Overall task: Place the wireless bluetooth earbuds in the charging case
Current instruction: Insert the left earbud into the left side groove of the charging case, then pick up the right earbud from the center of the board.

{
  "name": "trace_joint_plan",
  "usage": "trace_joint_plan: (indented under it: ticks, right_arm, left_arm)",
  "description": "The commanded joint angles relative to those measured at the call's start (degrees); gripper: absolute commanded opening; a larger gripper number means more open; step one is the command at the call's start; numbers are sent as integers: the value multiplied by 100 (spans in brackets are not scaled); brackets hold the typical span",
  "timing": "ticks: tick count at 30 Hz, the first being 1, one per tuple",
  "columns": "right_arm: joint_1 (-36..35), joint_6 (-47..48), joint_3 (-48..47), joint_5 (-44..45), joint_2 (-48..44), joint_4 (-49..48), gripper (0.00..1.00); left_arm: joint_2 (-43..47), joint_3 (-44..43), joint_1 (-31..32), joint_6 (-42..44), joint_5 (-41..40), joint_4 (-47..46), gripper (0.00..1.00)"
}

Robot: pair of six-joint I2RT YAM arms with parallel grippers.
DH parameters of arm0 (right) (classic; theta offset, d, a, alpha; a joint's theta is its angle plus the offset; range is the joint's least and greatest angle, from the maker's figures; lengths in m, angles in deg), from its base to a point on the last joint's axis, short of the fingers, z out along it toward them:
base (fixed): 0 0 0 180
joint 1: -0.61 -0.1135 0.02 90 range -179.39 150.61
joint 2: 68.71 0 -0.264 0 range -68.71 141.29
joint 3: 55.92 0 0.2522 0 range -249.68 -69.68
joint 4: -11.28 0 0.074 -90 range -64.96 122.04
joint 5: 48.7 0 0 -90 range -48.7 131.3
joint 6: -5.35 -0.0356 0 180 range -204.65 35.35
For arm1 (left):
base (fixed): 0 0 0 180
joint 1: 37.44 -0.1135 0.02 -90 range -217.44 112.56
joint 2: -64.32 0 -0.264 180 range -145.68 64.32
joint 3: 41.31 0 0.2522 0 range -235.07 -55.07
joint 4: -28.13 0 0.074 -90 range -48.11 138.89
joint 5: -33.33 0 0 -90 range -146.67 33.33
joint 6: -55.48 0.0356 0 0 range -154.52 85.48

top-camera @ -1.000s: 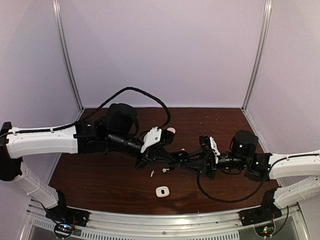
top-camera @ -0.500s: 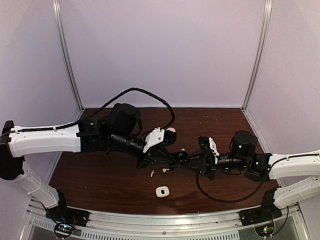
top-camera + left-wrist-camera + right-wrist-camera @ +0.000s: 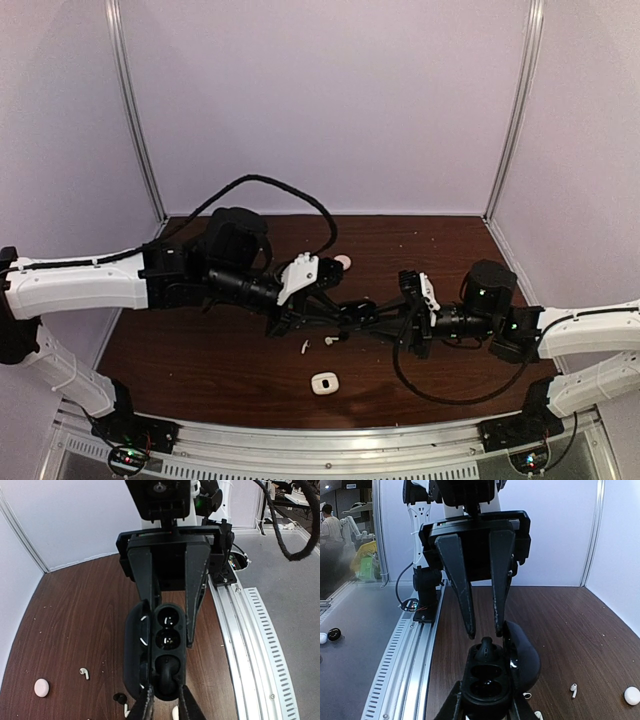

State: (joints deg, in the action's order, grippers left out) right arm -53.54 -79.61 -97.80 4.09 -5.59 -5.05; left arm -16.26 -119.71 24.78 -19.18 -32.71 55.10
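Note:
My right gripper is shut on the near end of an open black charging case, its lid swung to the right. A black earbud sits in the case's far slot; two slots beside it look empty. My left gripper faces the right one with its fingers slightly parted on either side of that earbud, and its fingertips hover just above it. In the top view both grippers meet at the table's middle. White stemmed earbuds lie just in front.
A small white case lies near the front edge and a round pinkish case behind the left gripper. Another black earbud and a white one lie on the brown table. The metal rail runs along the front.
My left arm has drawn back a little to the left from the case. The right arm and the case have hardly moved.

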Motion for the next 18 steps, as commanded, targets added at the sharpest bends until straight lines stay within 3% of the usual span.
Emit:
trace_joint_plan:
  ticks: [1,10,18]
  right_arm:
    - [-60,14,1,-23,-87,-180,0]
    - [25,-503,279,377,-221,-628,0]
    - [666,-1348,667,422,-364,-1208,0]
  left_arm:
    - [281,189,-8,-18,-61,-505,19]
    - [536,567,-248,-578,-123,-1092,21]
    - [339,1006,-762,-1183,-390,-1578,21]
